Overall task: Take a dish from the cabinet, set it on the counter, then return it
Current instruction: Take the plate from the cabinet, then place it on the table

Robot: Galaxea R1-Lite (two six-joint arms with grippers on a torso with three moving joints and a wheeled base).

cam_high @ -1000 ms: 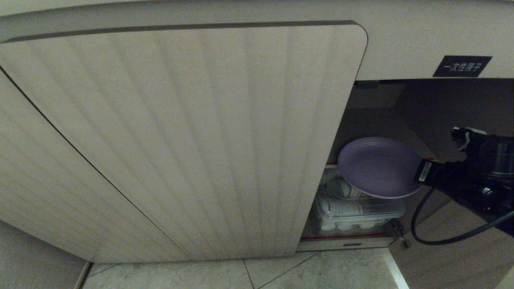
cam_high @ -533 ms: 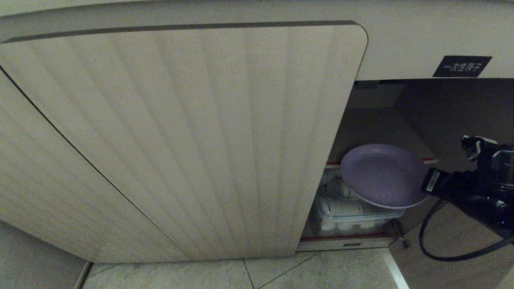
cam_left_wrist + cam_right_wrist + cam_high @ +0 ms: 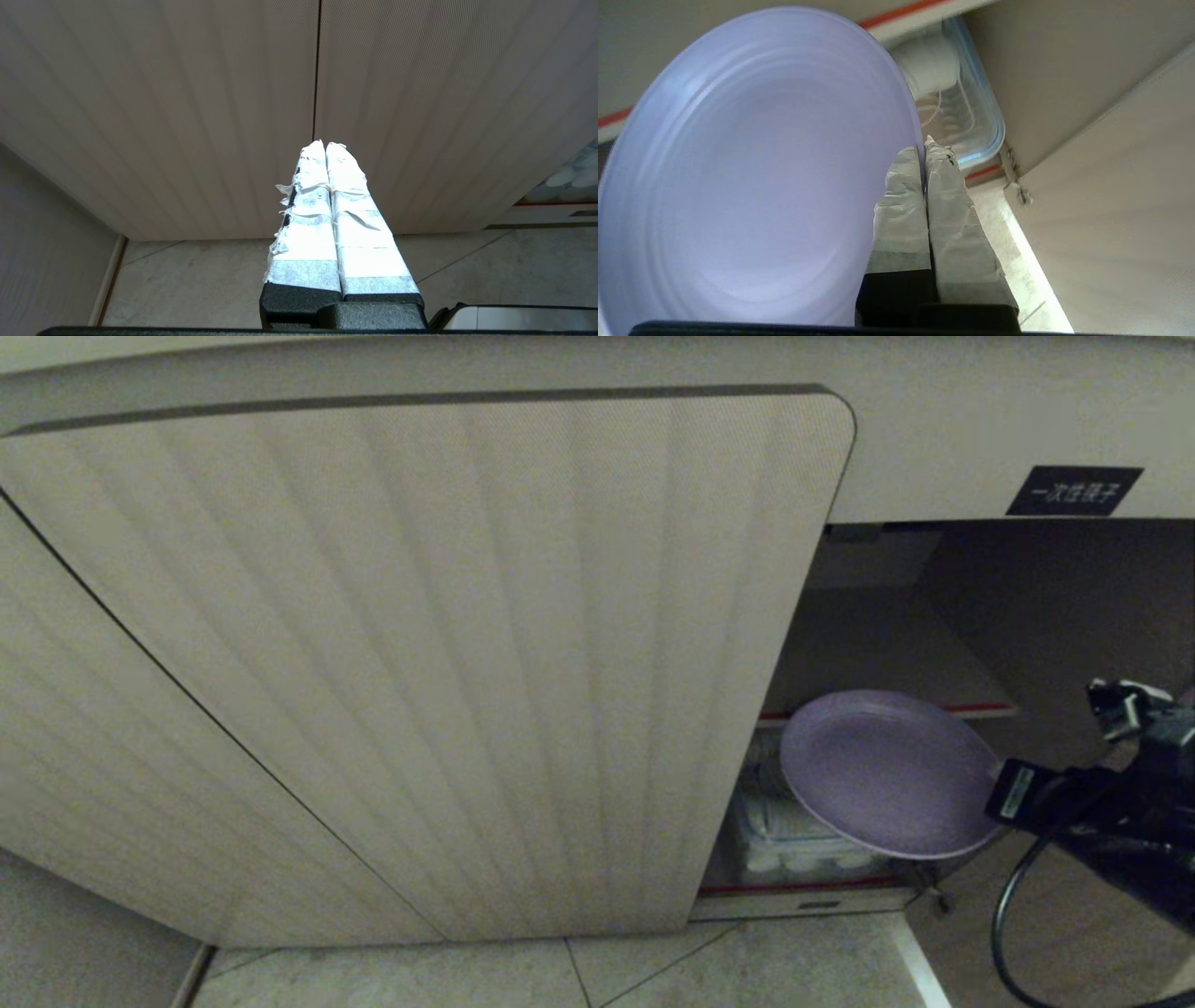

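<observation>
We hold the lavender dish (image 3: pixel 887 773) at the open cabinet (image 3: pixel 934 448).

Our right gripper (image 3: pixel 924 149) pinches the dish's rim, tilted, in front of the red-edged shelf (image 3: pixel 971 710). Below sits a clear lidded container (image 3: pixel 971 121) holding white dishware. Our left gripper (image 3: pixel 325 147) rests closed and empty before the ribbed doors (image 3: pixel 187 116).
</observation>
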